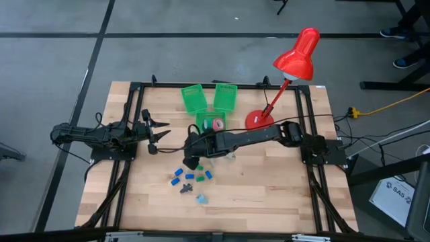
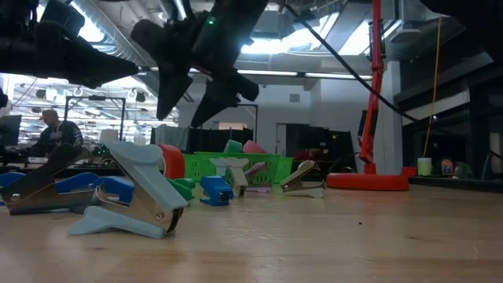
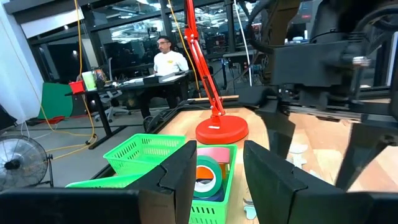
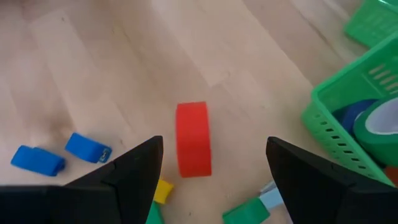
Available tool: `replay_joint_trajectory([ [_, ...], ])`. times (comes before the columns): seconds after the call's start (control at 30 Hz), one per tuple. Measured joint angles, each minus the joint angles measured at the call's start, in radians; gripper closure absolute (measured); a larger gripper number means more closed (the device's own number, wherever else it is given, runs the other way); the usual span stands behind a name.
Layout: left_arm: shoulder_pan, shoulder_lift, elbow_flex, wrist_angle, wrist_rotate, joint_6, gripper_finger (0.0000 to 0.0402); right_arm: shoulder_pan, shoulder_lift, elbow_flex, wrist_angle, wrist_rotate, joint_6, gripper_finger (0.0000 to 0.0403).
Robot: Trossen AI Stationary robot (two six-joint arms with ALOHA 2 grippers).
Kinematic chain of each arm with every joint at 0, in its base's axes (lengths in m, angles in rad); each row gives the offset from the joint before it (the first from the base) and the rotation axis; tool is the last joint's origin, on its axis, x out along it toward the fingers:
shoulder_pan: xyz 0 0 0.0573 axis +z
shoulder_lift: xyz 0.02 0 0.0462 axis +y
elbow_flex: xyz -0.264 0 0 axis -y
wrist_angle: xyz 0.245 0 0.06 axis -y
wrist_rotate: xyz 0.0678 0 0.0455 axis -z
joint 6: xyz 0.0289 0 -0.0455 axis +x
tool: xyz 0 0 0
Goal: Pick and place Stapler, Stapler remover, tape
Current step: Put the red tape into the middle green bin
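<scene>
Red tape (image 4: 192, 139) stands on edge on the bare wood near the table's middle, directly under the right gripper (image 4: 214, 163), whose fingers are spread wide and hold nothing. Some rolls already lie in the nearest green basket (image 4: 336, 134), but blue staplers (image 1: 177, 176) and a pale staple remover (image 2: 130, 191) remain loose toward the front edge, so most sorting appears outstanding. At the left edge the left gripper (image 1: 156, 133) waits, partly open and empty.

1. The high view looks straight down on the whole wooden table (image 1: 269, 188) from well above.
2. The low view sits at tabletop level, facing across to the green baskets (image 2: 236, 167) and red lamp (image 2: 376, 118).
3. The left wrist view looks level over the same baskets and lamp.
4. The right wrist view looks down, close over the red tape roll (image 4: 192, 139).
</scene>
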Motion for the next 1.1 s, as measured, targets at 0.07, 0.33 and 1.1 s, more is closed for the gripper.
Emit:
replay_joint_trajectory([
  [0.07, 0.000, 0.000, 0.000, 0.000, 0.000, 0.000, 0.0274, -0.003, 0.000, 0.000, -0.008, -0.018, 0.014, 0.0111],
  [0.33, 0.000, 0.000, 0.000, 0.000, 0.000, 0.000, 0.0274, -0.003, 0.000, 0.000, -0.023, -0.044, 0.018, 0.0111],
  [1.1, 0.000, 0.000, 0.000, 0.000, 0.000, 0.000, 0.0274, -0.007, 0.045, 0.000, -0.012, -0.048, -0.011, 0.0111],
])
